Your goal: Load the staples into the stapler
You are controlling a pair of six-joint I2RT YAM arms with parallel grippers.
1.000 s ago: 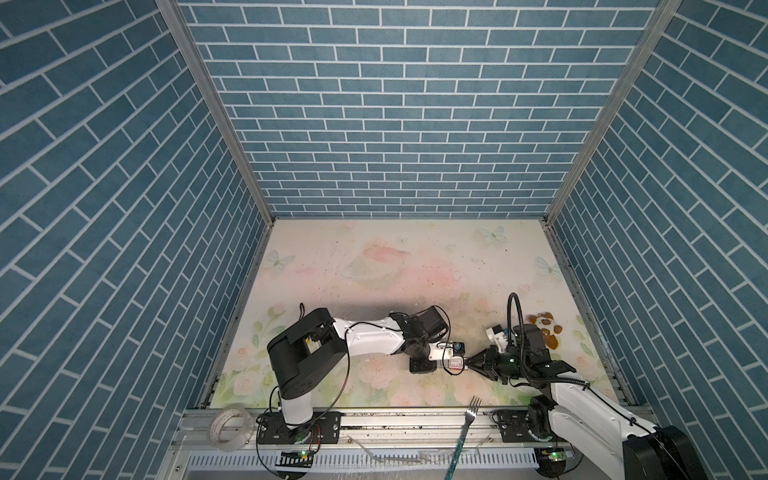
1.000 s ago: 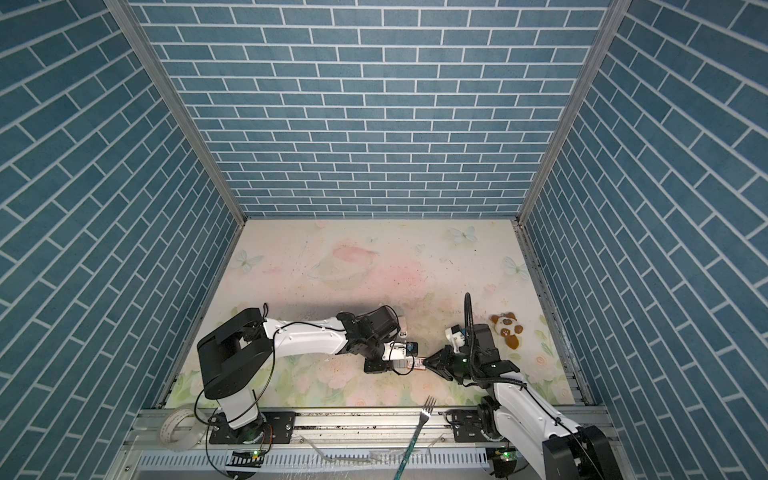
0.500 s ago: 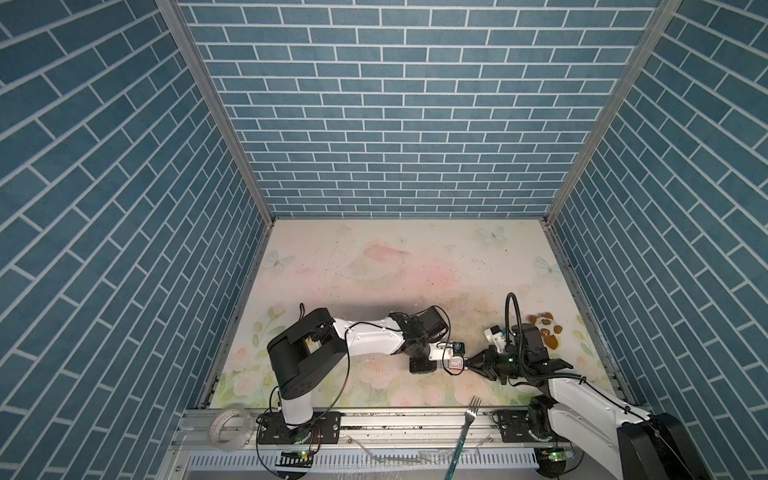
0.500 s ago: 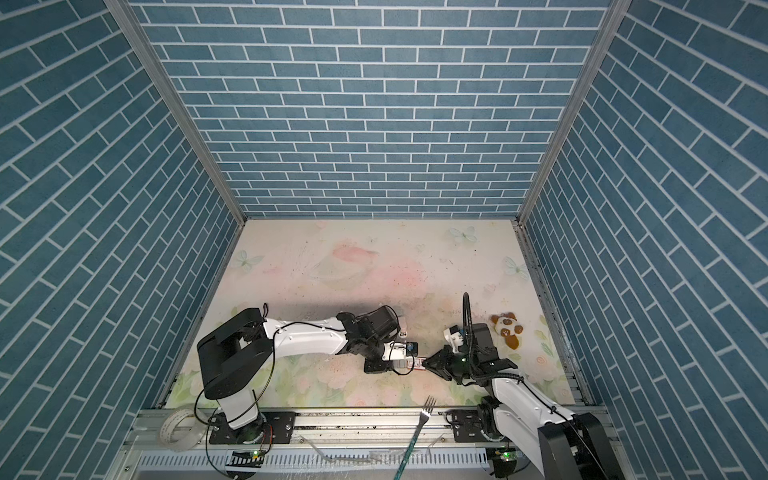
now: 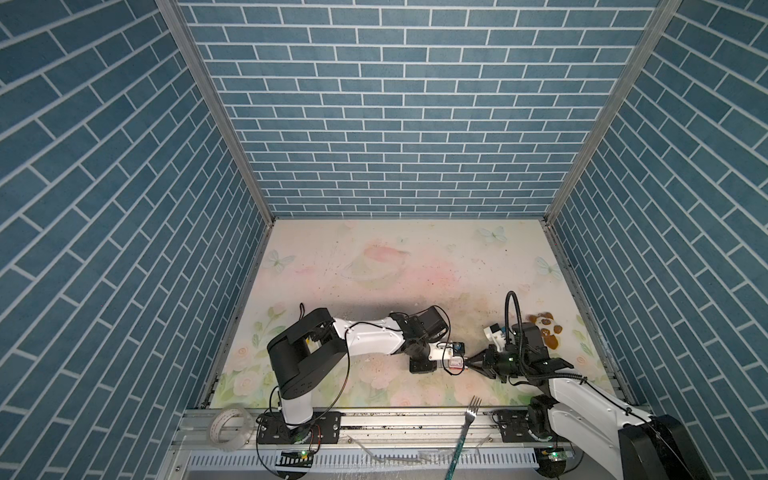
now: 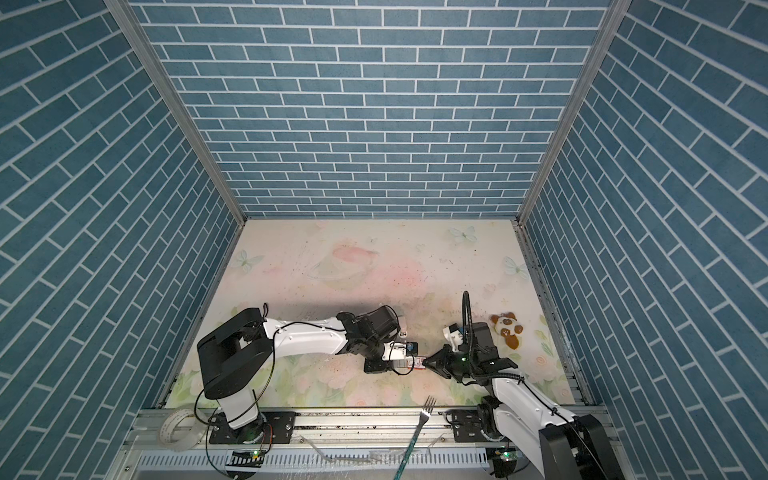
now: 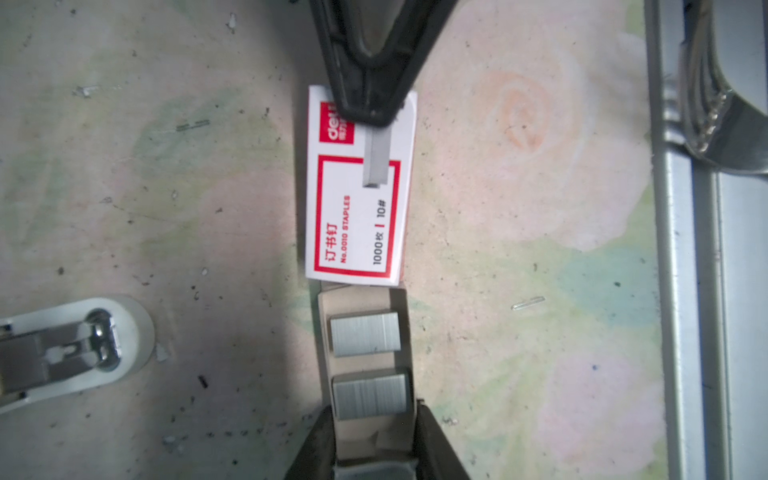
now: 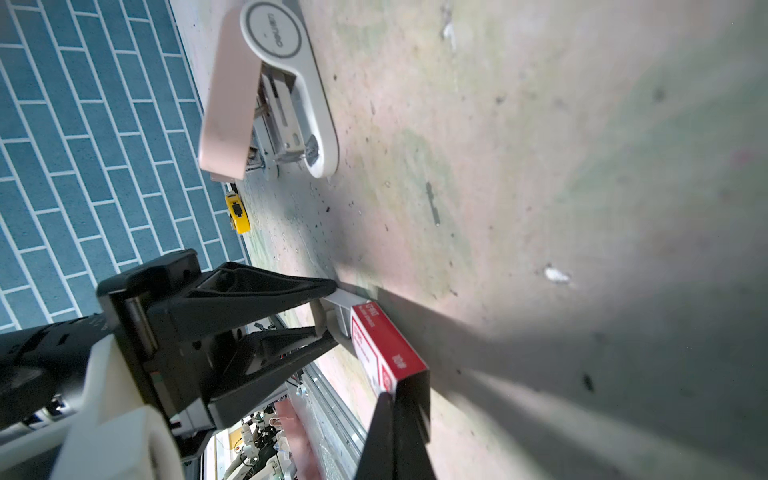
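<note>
Both near front edge of surface (image 7: 540, 199): left hand (image 7: 372, 411) grips pale card tray (image 7: 325, 307), right hand (image 7: 374, 116) pinches grey staple strip (image 7: 377, 162)

I log as off-task: fork (image 5: 471, 410) and clear tape roll (image 5: 230, 428) on front rail (image 5: 374, 422); brown-and-white plush toy (image 5: 544, 328) on floral table (image 5: 374, 257), right side.

R hand (image 7: 373, 112) has pinched shut over the last sec. Its jaws were a little apart before and now meet, tips clamped on a thin grey staple strip (image 7: 376, 160). The strip sticks out from the tips, over the label of the white-and-red box (image 7: 353, 232). Any R arm shift in the top views is too small to tell.
</note>
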